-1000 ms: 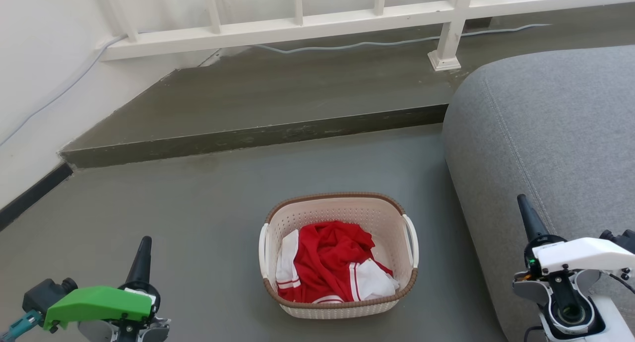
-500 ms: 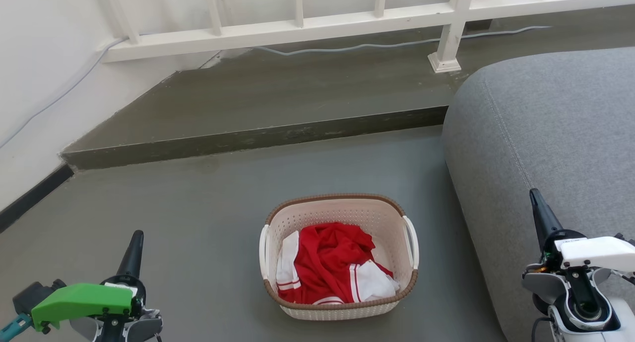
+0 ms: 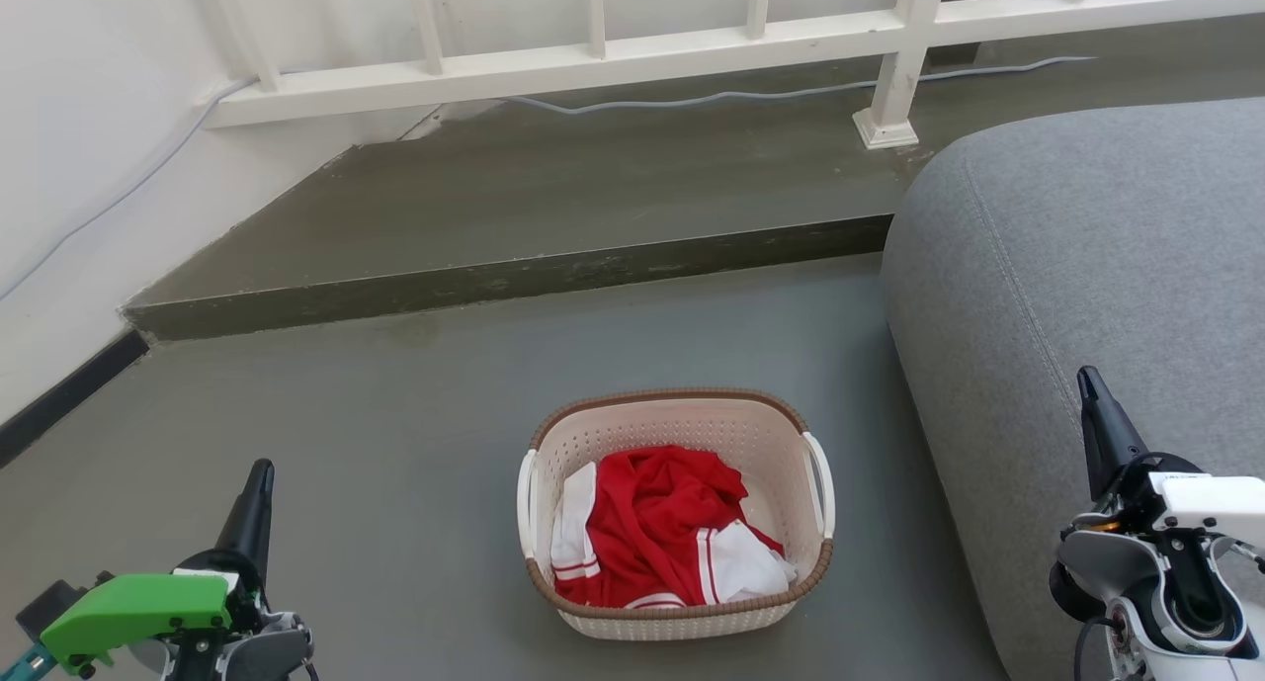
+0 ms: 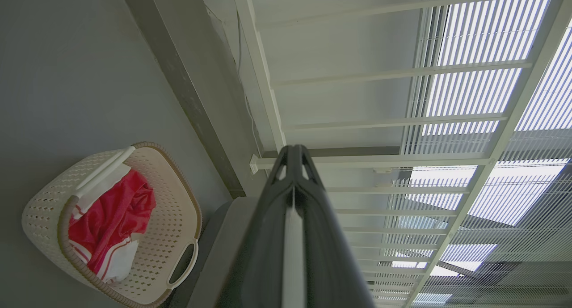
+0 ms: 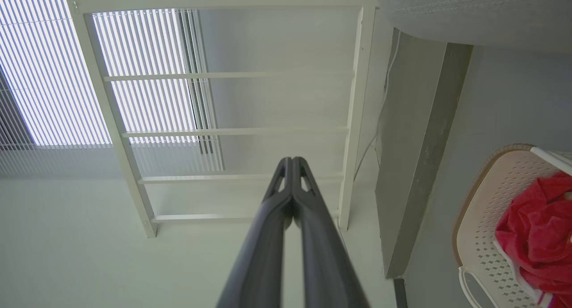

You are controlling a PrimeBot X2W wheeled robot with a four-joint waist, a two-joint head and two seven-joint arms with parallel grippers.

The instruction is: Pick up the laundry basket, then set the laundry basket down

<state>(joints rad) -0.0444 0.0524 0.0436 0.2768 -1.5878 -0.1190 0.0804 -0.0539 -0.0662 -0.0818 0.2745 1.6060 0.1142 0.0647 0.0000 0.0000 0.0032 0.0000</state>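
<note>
The laundry basket (image 3: 672,426) stands on the grey floor in the lower middle of the head view. It is cream, perforated, with a brown rim and white side handles, and it holds red and white clothes (image 3: 652,518). My left gripper (image 3: 259,481) is shut and empty at the lower left, well apart from the basket's left handle. At the lower right my right gripper (image 3: 1090,386) is shut too, over the sofa's edge and apart from the basket. The left wrist view has the basket (image 4: 176,209) left of the left gripper (image 4: 293,152). The basket (image 5: 487,196) lies right of the right gripper (image 5: 291,162).
A grey sofa (image 3: 1087,246) stands close to the basket's right side. Behind the basket a raised step (image 3: 514,276) crosses the floor, with a white railing (image 3: 593,53) and a cable (image 3: 751,93) beyond it. A white wall (image 3: 79,118) closes the left.
Both grippers have risen slightly in the head view, the left drifting left and the right drifting right, away from the basket. The basket has stayed put.
</note>
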